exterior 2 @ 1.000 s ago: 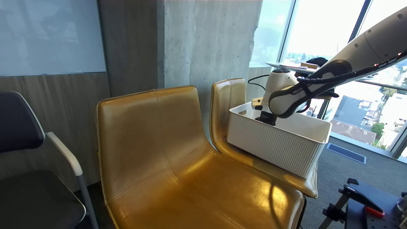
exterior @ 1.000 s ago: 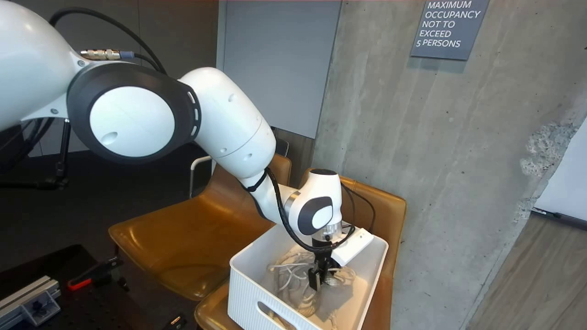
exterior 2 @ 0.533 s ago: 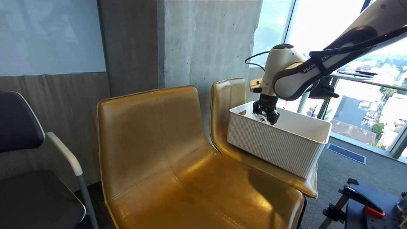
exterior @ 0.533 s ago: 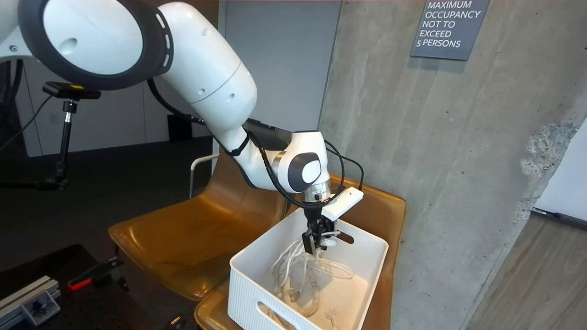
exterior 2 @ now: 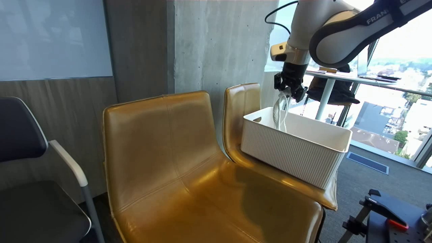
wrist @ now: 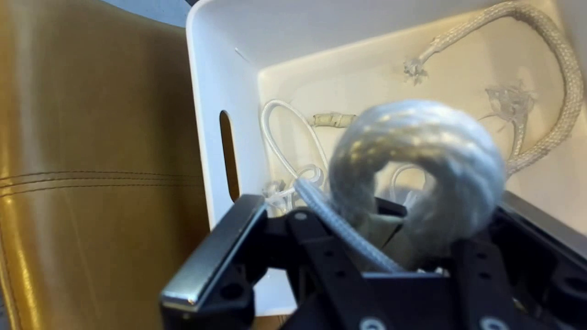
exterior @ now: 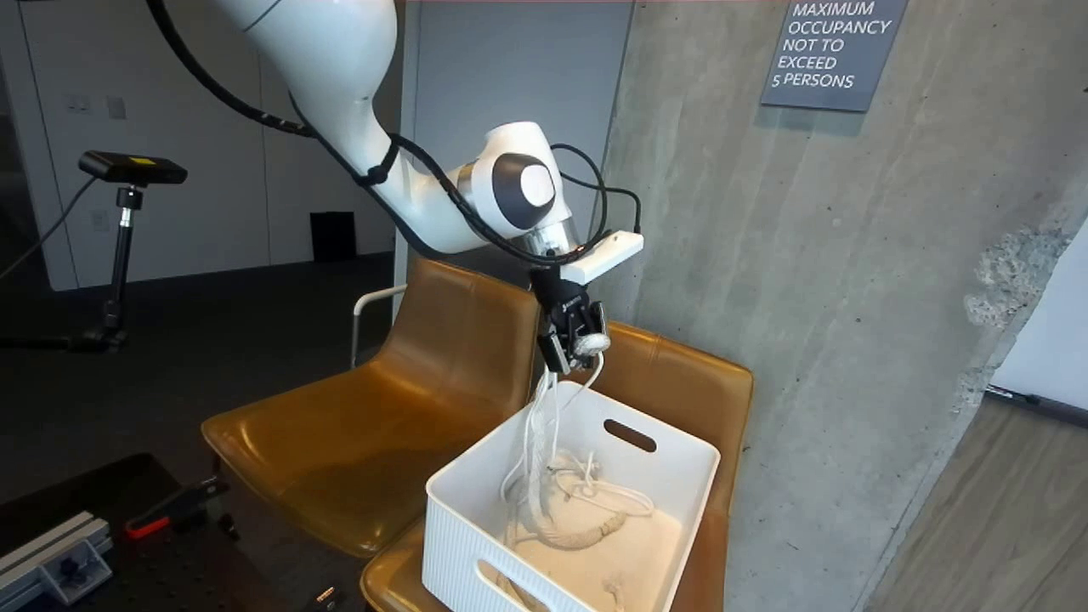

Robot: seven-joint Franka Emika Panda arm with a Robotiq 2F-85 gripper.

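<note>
- 1 gripper (exterior: pixel 578 350), aimed mostly down, above bin (exterior: pixel 450 535), jaws pinching rope (exterior 2: pixel 276 114); exact contact spot hidden by the rope itself.
- rope: thick, white, twisted. hangs from gripper into bin in both exterior views; lower part rests on bin floor.
- loop (wrist: pixel 472 156) of thick rope sticks up btwn the gripper's sides in wrist view, v. close & blurred.
- cord (wrist: pixel 348 231), thin & white, runs past the loop in wrist view; thin cord also dangles right next to rope in both exterior views.
- bin: white, ribbed outside, slot handles at short ends. upright on a tan chair (exterior: pixel 705 387).
- also on bin floor, wrist view: braided rope (wrist: pixel 571 87), bent in a wide curve, frayed tips; cord loop (wrist: pixel 275 133) near a slot; wrapped stub (wrist: pixel 334 120), can't tell what it's part of.
- 2nd chair (exterior 2: pixel 158 135), same tan, just beside the one under the bin.
- office chair (exterior 2: pixel 20 135), dark w/ light armrest, well apart from bin; whiteboard (exterior 2: pixel 54 40) behind it.
- bg: concrete pillar (exterior 2: pixel 219 50) behind the chairs; max occupancy sign (exterior: pixel 833 55) on concrete.
- table (exterior 2: pixel 326 98) by the window (exterior 2: pixel 405 55), stuff on top too small to id.
- tool (exterior 2: pixel 384 210), black & red, on a dark bench (exterior 2: pixel 378 231).
- cam (exterior: pixel 132 167) on a black stand (exterior: pixel 121 263), in an exterior view.
</note>
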